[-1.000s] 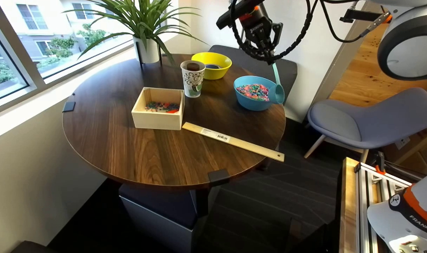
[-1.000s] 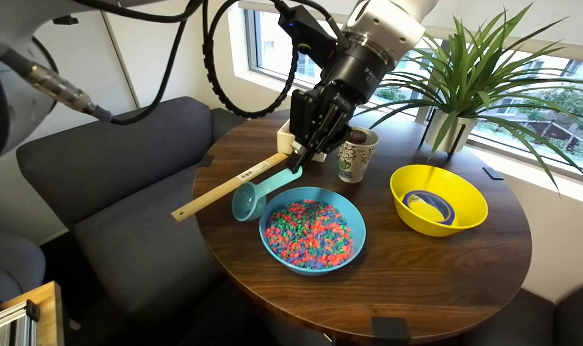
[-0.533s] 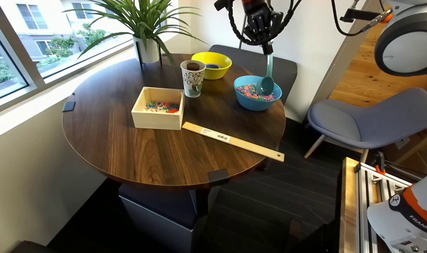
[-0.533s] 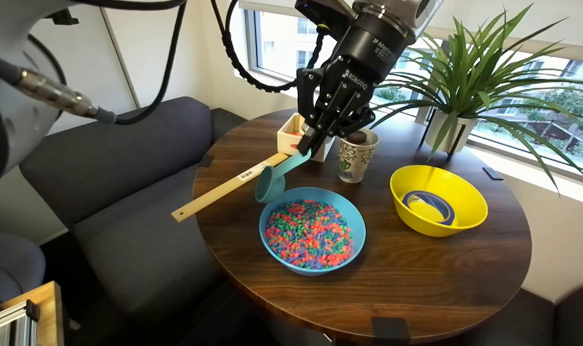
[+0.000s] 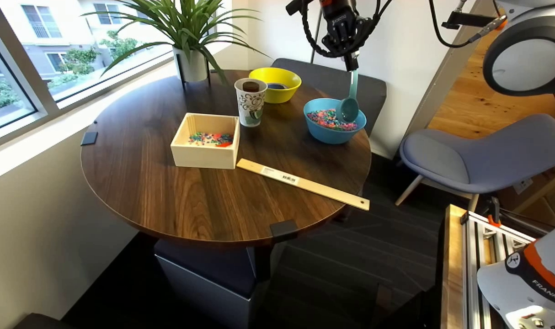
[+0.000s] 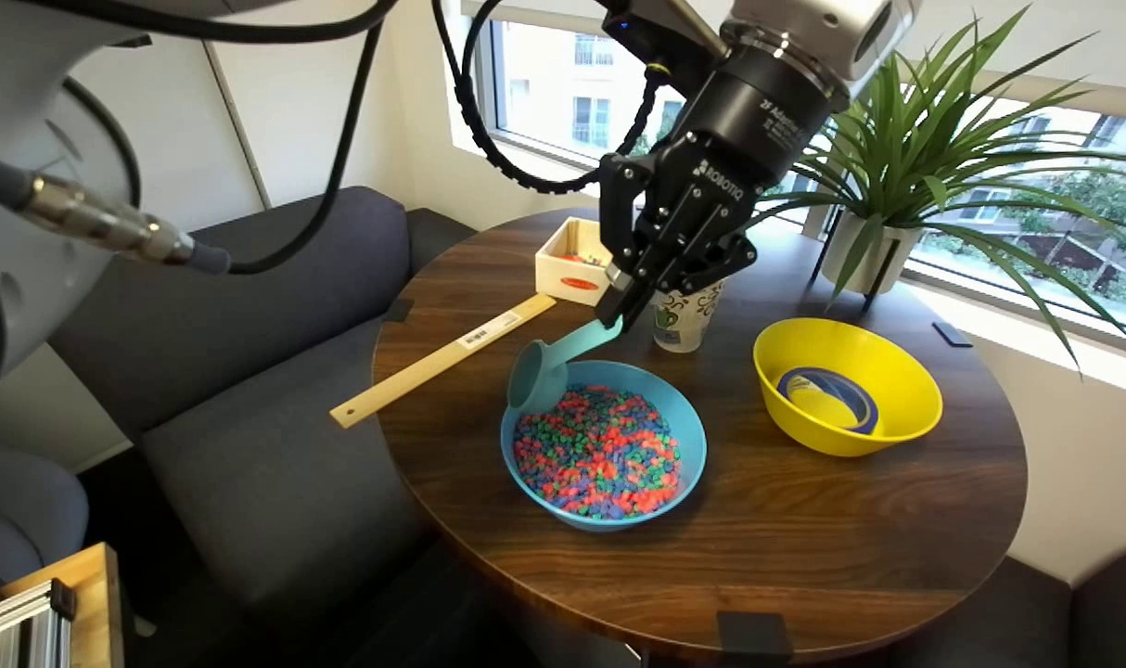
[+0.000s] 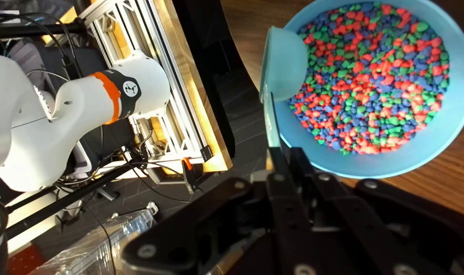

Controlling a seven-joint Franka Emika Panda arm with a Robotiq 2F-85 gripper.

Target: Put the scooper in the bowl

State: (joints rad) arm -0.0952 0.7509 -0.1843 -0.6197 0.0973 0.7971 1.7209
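Over the round wooden table (image 6: 832, 538), your gripper (image 7: 287, 152) leans at a slant and pinches the handle end of the scooper (image 6: 537, 376) between its fingertips. From there the teal handle slopes down to a round head, tipped on its side, the hollow turned away from the middle of the blue bowl (image 7: 373, 165). You have that head above the bowl's edge; whether it touches the rim you cannot tell. Small red, green and blue pieces (image 7: 369, 84) cover the floor of the bowl. Partly hidden behind your gripper in an exterior view, a patterned paper cup (image 6: 682, 327) stands upright, and near it sits the yellow bowl (image 6: 906, 385) with a blue ring (image 6: 862, 408) inside. You can see the pale box (image 5: 204, 157) well apart from the blue bowl, coloured bits (image 5: 209, 139) on its bottom. Just beside one of its corners lies an end of the flat wooden stick (image 5: 305, 183), whose other end juts past the table's edge. Farthest out, a potted plant (image 5: 186, 27) stands by the window (image 5: 67, 73).
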